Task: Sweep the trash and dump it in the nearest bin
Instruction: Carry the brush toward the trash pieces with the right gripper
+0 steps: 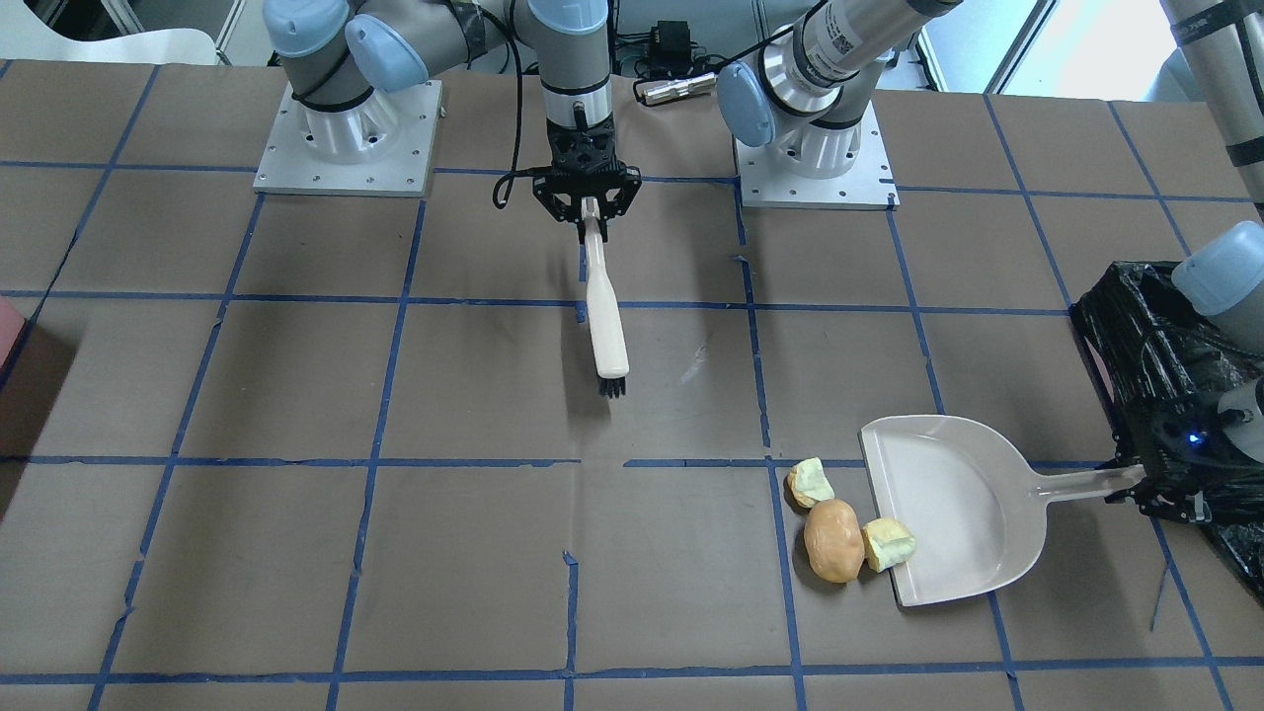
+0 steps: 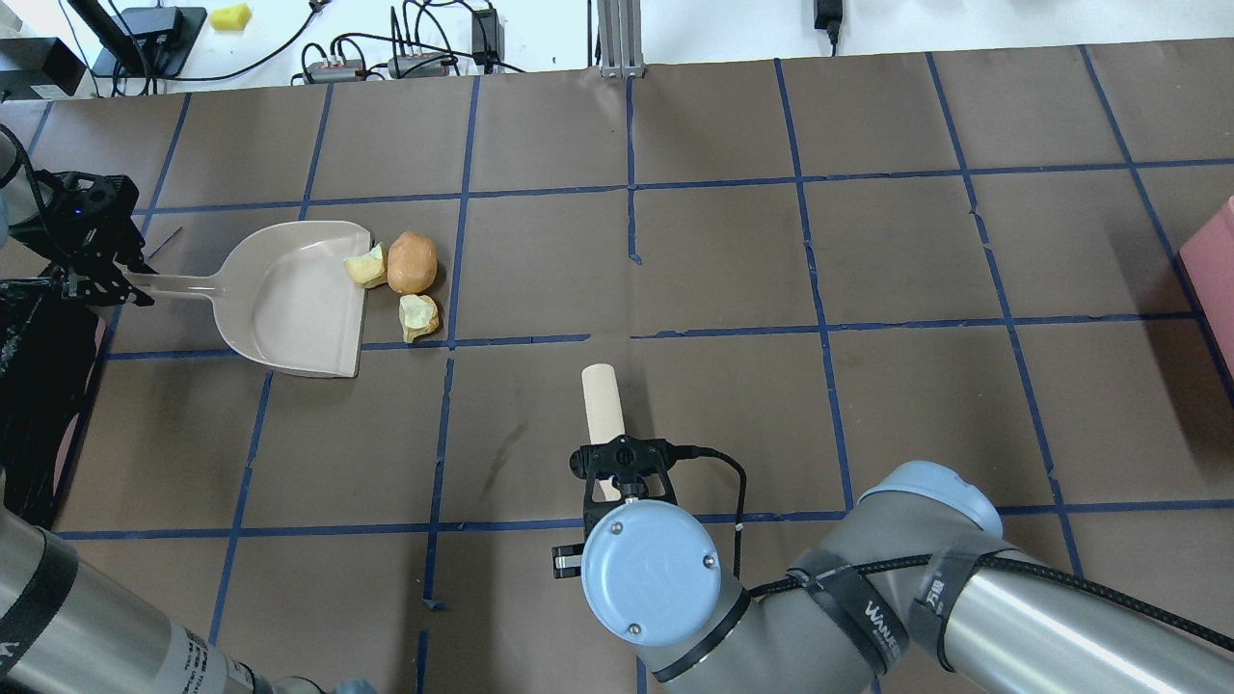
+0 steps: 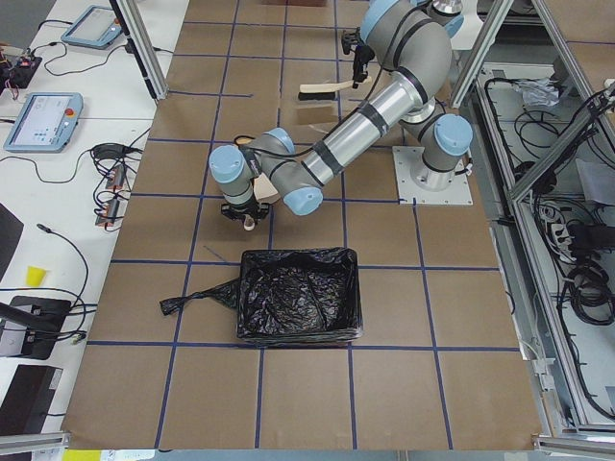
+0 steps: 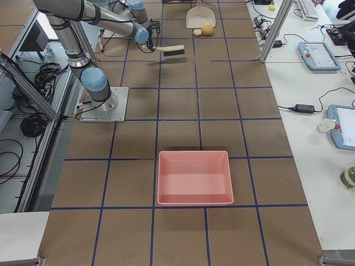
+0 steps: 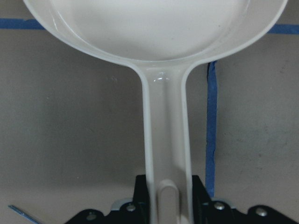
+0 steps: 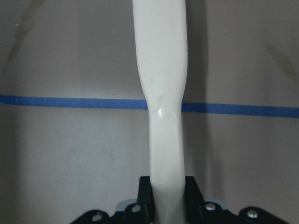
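The trash lies at the dustpan's open edge: an orange-brown potato-shaped lump (image 1: 833, 540) (image 2: 412, 262) and two pale yellow-green chunks (image 1: 811, 482) (image 1: 888, 543). One of the chunks (image 2: 366, 267) touches the pan's lip. The beige dustpan (image 1: 948, 518) (image 2: 289, 299) rests on the table. My left gripper (image 1: 1136, 484) (image 5: 168, 205) is shut on its handle. My right gripper (image 1: 590, 212) (image 6: 167, 196) is shut on the cream handle of a brush (image 1: 604, 316) (image 2: 603, 400), held above the table's middle, apart from the trash. The black-bagged bin (image 1: 1136, 346) (image 3: 298, 293) stands just behind the left gripper.
A pink tray (image 4: 194, 177) (image 2: 1217, 270) sits at the table's far right end. Both arm bases (image 1: 346, 138) (image 1: 815, 148) are bolted at the robot's side. Brown table paper with a blue tape grid (image 2: 771, 337) lies bare between brush and tray.
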